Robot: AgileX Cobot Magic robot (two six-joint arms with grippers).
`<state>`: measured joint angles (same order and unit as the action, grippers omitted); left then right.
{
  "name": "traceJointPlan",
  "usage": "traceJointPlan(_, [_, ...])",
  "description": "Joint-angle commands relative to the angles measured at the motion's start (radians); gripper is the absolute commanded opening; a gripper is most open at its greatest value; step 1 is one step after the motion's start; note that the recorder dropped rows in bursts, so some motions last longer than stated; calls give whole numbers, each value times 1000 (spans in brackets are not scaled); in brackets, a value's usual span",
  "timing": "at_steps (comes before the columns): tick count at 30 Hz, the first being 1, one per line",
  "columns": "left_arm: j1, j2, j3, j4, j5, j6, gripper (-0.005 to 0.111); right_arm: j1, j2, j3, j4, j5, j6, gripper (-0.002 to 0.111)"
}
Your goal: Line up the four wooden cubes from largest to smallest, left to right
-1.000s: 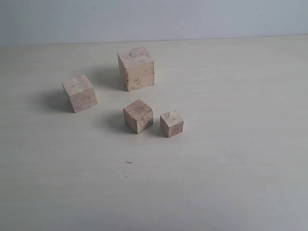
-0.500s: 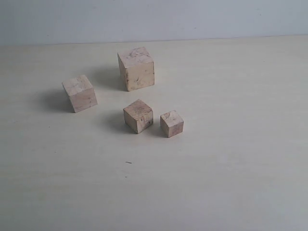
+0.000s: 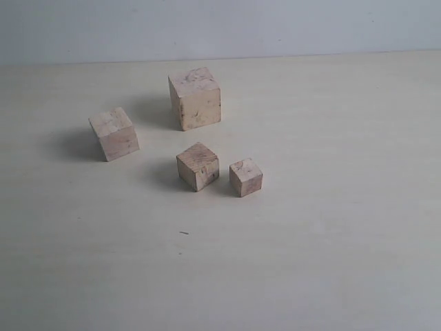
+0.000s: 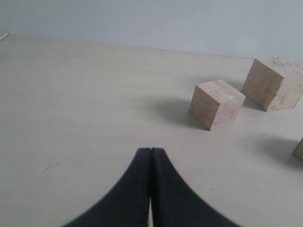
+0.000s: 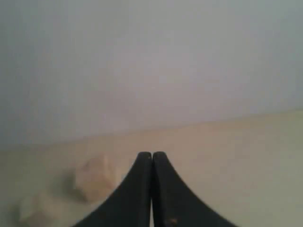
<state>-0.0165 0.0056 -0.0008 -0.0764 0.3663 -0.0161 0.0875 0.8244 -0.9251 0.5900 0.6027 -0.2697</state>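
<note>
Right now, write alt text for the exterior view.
Four wooden cubes stand apart on a light table: the largest cube at the back, the second-largest cube left of it, the third cube and smallest cube side by side in front.

Test-bench setting (room type unclear): pale wood-grain tabletop (image 3: pixel 344 241), plain grey-blue wall (image 3: pixel 275 27) behind.

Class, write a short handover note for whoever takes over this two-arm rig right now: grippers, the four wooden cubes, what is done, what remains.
Left gripper: shut, empty. Right gripper: shut, empty.
Largest pale wooden cube stands farthest back; second-largest pale wooden cube to its left and nearer; third pale wooden cube and smallest pale wooden cube nearest, side by side, apart.
Done: nothing lined up.
Left: one row, largest at left, smallest at right.
</note>
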Motion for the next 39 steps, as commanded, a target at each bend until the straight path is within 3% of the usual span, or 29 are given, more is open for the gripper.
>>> traceJointPlan(1, [-6, -6, 1, 4, -8, -6, 0, 143, 297, -85, 280, 234, -213, 0])
traceJointPlan(7, [-6, -6, 1, 4, -8, -6, 0, 210, 546, -111, 472, 214, -245, 0])
traceJointPlan(24, [-6, -6, 1, 4, -8, -6, 0, 210, 792, -111, 509, -23, -201, 0])
traceJointPlan(31, [-6, -6, 1, 4, -8, -6, 0, 222, 835, -184, 499, 37, -422, 0])
traceJointPlan(34, [-6, -6, 1, 4, -8, -6, 0, 285, 853, -255, 347, 32, -361, 0])
traceJointPlan(39, [-6, -6, 1, 4, -8, -6, 0, 461, 898, -390, -124, 30, 7, 0])
